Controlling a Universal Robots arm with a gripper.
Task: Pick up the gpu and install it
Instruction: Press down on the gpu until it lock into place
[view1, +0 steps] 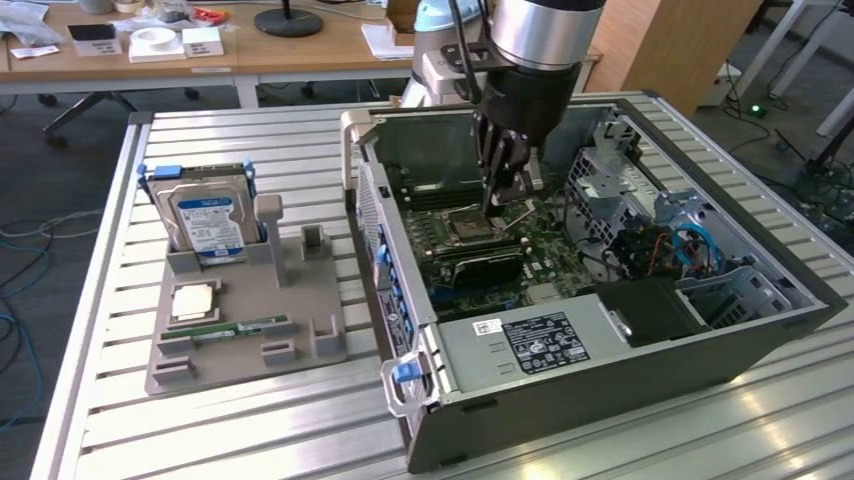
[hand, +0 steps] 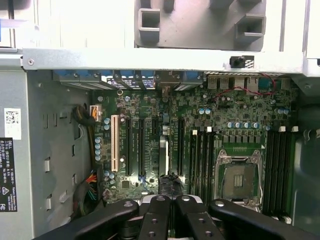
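Observation:
My gripper (view1: 509, 198) reaches down into the open computer case (view1: 561, 390), well above the motherboard (view1: 534, 265). In the wrist view its black fingers (hand: 156, 212) stand pressed together, and the gripper (hand: 170, 201) is shut on nothing. It hangs over the long expansion slots (hand: 134, 145), between them and the memory slots (hand: 200, 155). In the exterior view the fingers reach down beside the CPU socket (view1: 470, 228).
On the exterior view's left, a grey holder tray (view1: 300, 340) carries an upright blue-labelled hard drive (view1: 207, 215), a green RAM stick (view1: 240, 328) and a square chip (view1: 195, 300). The case side wall (view1: 380, 230), power supply (view1: 534, 340) and drive cage (view1: 627, 200) hem the gripper in.

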